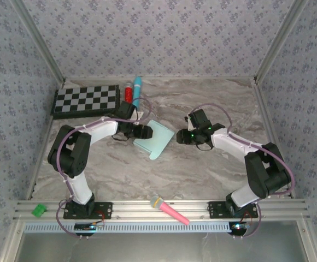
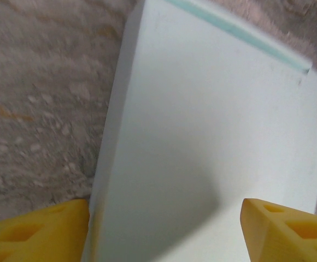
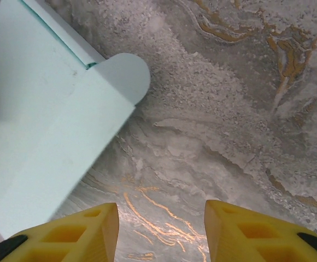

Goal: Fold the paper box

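The paper box (image 1: pixel 154 139) is a pale mint-blue, flat rectangular form lying mid-table between the two arms. My left gripper (image 1: pixel 145 131) is at its left end. In the left wrist view the box (image 2: pixel 213 125) spreads under the open left gripper (image 2: pixel 164 218); the left finger (image 2: pixel 38 232) sits right beside the box's long edge and the right finger (image 2: pixel 289 229) is over its top face. My right gripper (image 1: pixel 178 136) is just right of the box. Its yellow fingers stand open (image 3: pixel 161 218) over bare marble, with the box (image 3: pixel 43 125) and a rounded flap (image 3: pixel 127 76) to the upper left.
A checkerboard (image 1: pixel 86 100) lies at the back left, with a red object (image 1: pixel 128 91) and a cyan tube (image 1: pixel 137 90) beside it. A pink marker-like object (image 1: pixel 172 211) and a green piece (image 1: pixel 39 210) rest on the near aluminium rail. Patterned walls enclose the table.
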You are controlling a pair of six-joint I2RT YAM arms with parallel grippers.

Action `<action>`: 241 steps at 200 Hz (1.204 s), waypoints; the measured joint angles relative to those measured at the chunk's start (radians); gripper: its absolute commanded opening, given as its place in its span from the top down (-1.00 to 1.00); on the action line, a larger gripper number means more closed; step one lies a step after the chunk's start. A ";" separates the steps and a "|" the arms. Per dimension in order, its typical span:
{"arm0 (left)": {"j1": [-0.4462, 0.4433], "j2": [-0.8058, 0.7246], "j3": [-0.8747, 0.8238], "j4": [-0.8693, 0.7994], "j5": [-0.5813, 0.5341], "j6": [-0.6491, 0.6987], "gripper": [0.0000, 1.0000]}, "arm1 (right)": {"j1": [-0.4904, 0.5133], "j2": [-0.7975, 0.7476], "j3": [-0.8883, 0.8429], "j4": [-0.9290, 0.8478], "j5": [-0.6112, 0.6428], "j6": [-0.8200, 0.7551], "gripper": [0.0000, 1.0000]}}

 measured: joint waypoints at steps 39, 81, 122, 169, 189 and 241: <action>-0.031 -0.020 -0.031 0.016 0.011 -0.059 -0.35 | 0.000 0.007 -0.001 0.037 -0.032 0.023 0.04; -0.071 -0.034 -0.037 0.038 0.011 -0.096 -0.24 | 0.004 0.050 -0.002 0.096 -0.087 0.053 -0.04; -0.073 -0.034 -0.038 0.036 -0.017 -0.106 -0.14 | 0.010 0.097 -0.002 0.137 -0.119 0.087 -0.08; -0.073 -0.034 -0.039 0.033 -0.024 -0.110 -0.06 | 0.010 0.139 -0.004 0.192 -0.159 0.132 -0.11; -0.073 -0.034 -0.039 0.034 -0.027 -0.111 -0.05 | 0.010 0.140 -0.015 0.229 -0.183 0.152 -0.11; -0.073 -0.034 -0.039 0.036 -0.027 -0.120 0.04 | -0.012 0.156 -0.064 0.325 -0.237 0.209 -0.14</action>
